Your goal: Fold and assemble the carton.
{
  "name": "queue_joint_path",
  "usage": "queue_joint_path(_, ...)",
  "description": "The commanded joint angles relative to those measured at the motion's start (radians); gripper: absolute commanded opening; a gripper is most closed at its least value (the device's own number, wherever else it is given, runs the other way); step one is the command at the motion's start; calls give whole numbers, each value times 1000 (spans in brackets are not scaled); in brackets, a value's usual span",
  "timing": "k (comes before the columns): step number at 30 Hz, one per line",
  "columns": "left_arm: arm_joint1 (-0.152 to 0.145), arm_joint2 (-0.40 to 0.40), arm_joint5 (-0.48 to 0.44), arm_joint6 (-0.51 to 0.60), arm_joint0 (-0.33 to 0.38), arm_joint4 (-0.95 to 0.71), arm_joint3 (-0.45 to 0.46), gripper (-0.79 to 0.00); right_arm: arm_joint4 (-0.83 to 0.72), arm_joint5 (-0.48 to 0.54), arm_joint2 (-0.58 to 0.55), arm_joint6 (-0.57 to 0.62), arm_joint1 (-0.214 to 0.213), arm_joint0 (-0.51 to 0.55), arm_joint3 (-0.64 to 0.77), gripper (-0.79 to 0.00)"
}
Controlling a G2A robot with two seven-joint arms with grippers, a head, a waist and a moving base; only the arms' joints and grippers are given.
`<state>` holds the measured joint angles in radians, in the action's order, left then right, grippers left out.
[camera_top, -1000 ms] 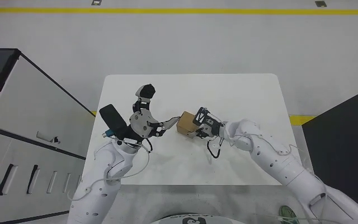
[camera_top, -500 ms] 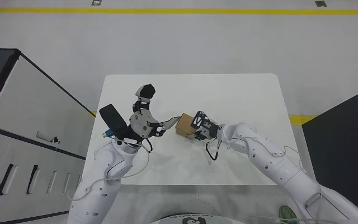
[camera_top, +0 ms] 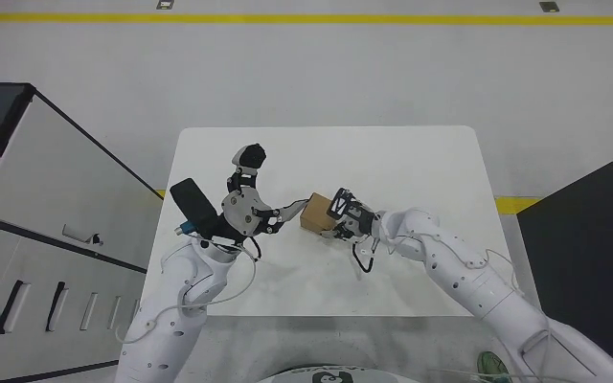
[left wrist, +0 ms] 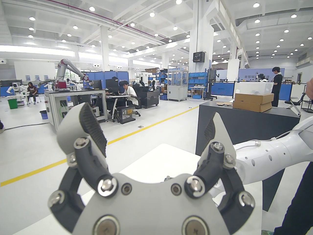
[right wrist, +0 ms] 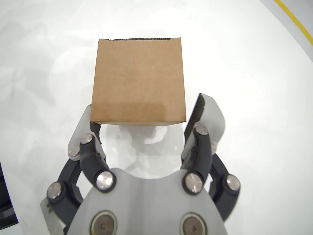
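— Near the middle of the white table (camera_top: 412, 158), what is lying there?

— The carton (camera_top: 317, 211), a small brown box resting flat on the tabletop, already folded into a cube shape. From the right wrist camera its upper face is plain. A thin dark seam with a raw corrugated edge runs along its far rim.

— And the right gripper (right wrist: 144, 110)?

— In the top view it sits at roughly 4 o'clock of the carton, low over the table. Its fingers are spread and straddle the carton's near end. One pad (right wrist: 193, 113) stands just clear of the side wall, with a sliver of table showing between them. The other finger is tucked behind the box's corner, and I cannot tell whether it touches. So it is released, not clenched.

— The left gripper (left wrist: 149, 113)?

— It is at 9 o'clock of the carton, just beside it, pointing out across the table's far side toward the room. Its two fingers stand wide apart with nothing between them.

— Anything else about?

— A yellow floor line (camera_top: 306, 17) runs past the table at 12 o'clock. A cabinet (camera_top: 57, 201) stands off at 9 o'clock.
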<state>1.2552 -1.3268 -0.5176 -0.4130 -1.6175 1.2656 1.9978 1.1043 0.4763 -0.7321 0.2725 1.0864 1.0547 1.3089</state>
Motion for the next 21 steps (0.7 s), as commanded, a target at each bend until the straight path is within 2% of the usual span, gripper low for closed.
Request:
queue_joint_path(1,0,0,0,0,0,0,0,0,1,5,-10,0,-2,4,6,0)
queue_joint_path(6,0,0,0,0,0,0,0,0,9,34,-57,-8,-18,35,46,0)
queue_joint_path(10,0,0,0,0,0,0,0,0,3,82,-141,-39,-48,93,99,0)
queue_joint_path(21,0,0,0,0,0,0,0,0,-97,246,-524,-161,-148,370,318,0)
